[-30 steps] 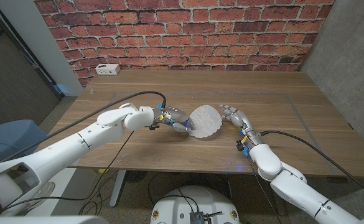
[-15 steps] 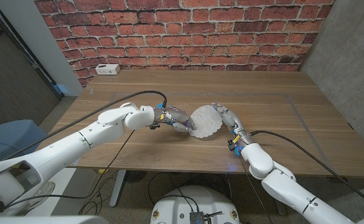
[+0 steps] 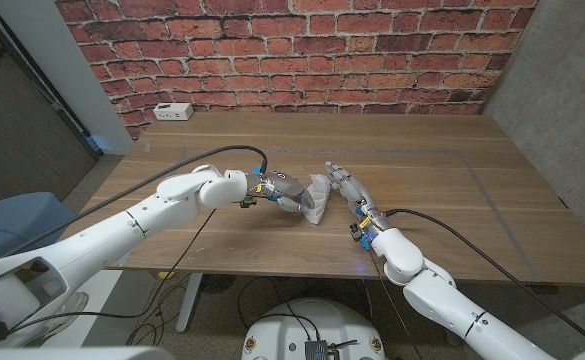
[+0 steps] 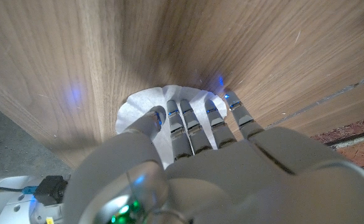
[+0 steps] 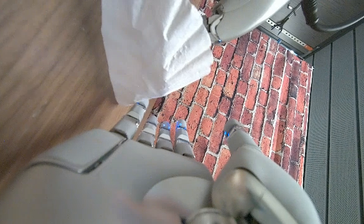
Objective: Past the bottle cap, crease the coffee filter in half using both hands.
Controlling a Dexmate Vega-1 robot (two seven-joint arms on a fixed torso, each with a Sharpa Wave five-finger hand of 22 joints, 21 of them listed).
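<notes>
White paper, thin and fluted at its rim, forms the coffee filter (image 3: 315,197). It sits near the middle of the wooden bench (image 3: 442,200), its right half raised toward the left. The left hand (image 3: 280,191) presses spread fingers (image 4: 188,121) on the filter's left part, pinning it. The right hand (image 3: 345,183) stands against the raised half with straight fingers, gripping nothing. The filter is judged very light, limp and easily torn or skidded on the smooth wood grain. Hold one half down; push the free edge from its rim. No bottle cap can be made out.
</notes>
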